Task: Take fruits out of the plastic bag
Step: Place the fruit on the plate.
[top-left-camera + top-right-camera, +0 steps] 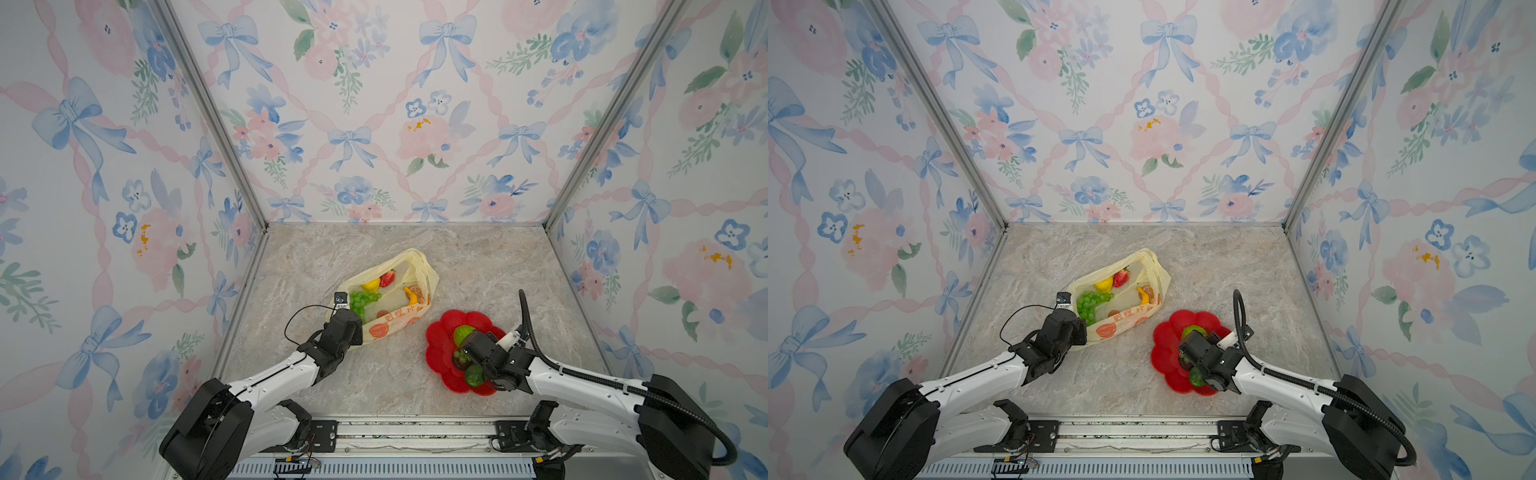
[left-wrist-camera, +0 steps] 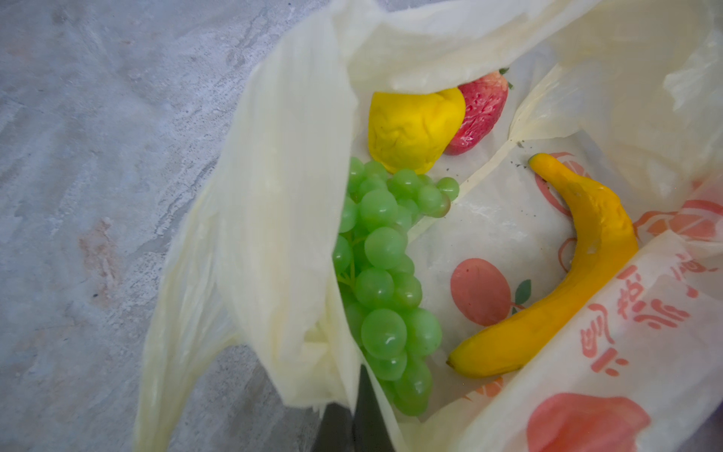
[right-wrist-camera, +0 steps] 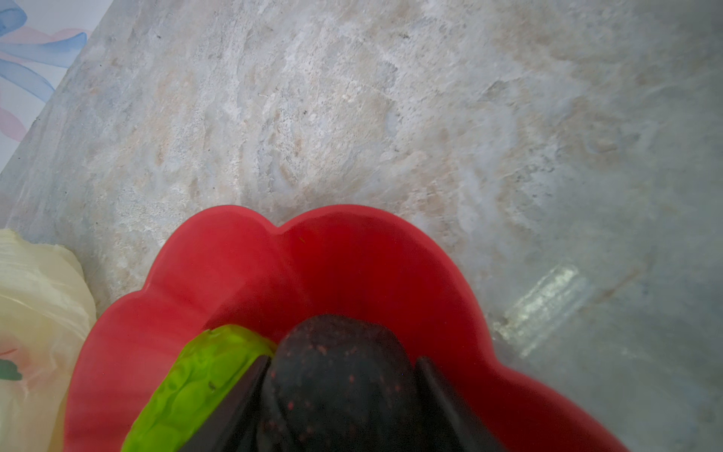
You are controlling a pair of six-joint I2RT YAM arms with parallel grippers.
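Nearest the front edge of the marbled grey-beige stone-look counter [image 1: 395, 374], right of its middle, a red flower-shaped plastic plate [image 3: 313, 266] is seen. On it lie a dark, red-speckled toy avocado [image 3: 340, 383], a bumpy green toy citrus [image 3: 195, 391], a smooth green toy lime [image 1: 473, 376] and a dark brown toy mangosteen with a green leafy top [image 1: 459, 354]. The avocado is flanked by the right fingers [image 3: 242, 403], one at each side; whether it is gripped or merely bracketed cannot be told.

Farther in, toward the left edge, the near corner of the thin, crinkly, pale yellow translucent plastic bag [image 2: 281, 195] with orange print is pinched by the left fingers [image 2: 369, 422], which are closed on the film.

Four fruits are seen inside it. A large bunch of glossy green toy grapes [image 2: 383, 274] lies just beyond those fingers, and a yellow toy banana [image 2: 579, 281] lies along the printed wall. Farthest are a dented yellow toy citrus [image 2: 414, 125] and a red toy strawberry [image 2: 481, 113], touching each other.

All are judged light. The dents in the yellow citrus suggest a soft skin, so little squeeze should be needed. The large bunch is probably slick and loosely jointed, and is best taken across its thick middle; the banana is best taken across its narrow middle. The bag is limp and would probably be dragged up with a fruit unless it is held down.
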